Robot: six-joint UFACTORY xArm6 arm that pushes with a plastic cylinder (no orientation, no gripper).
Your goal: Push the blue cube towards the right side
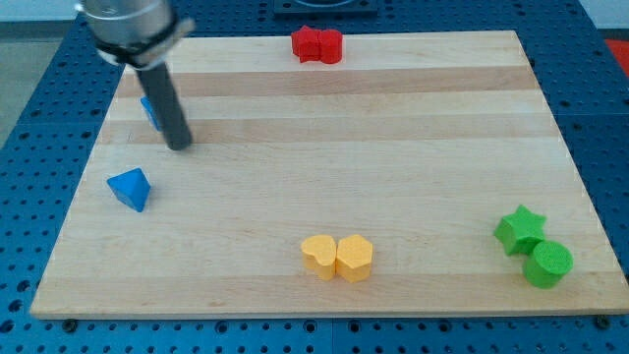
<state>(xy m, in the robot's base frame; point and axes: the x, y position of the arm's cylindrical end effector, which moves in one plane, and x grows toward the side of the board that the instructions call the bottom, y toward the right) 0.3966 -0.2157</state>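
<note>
The blue cube (150, 110) sits near the view's upper left of the wooden board (393, 147), mostly hidden behind my dark rod. My tip (179, 147) rests on the board just right of and below the cube, close to it or touching it. A second blue block, a triangular shape (130, 188), lies lower left of the tip, apart from it.
Two red blocks (316, 45) sit together at the board's top edge. A yellow heart (318, 257) and a yellow hexagon (355, 258) touch near the bottom middle. A green star (520, 229) and a green cylinder (547, 264) sit at the lower right.
</note>
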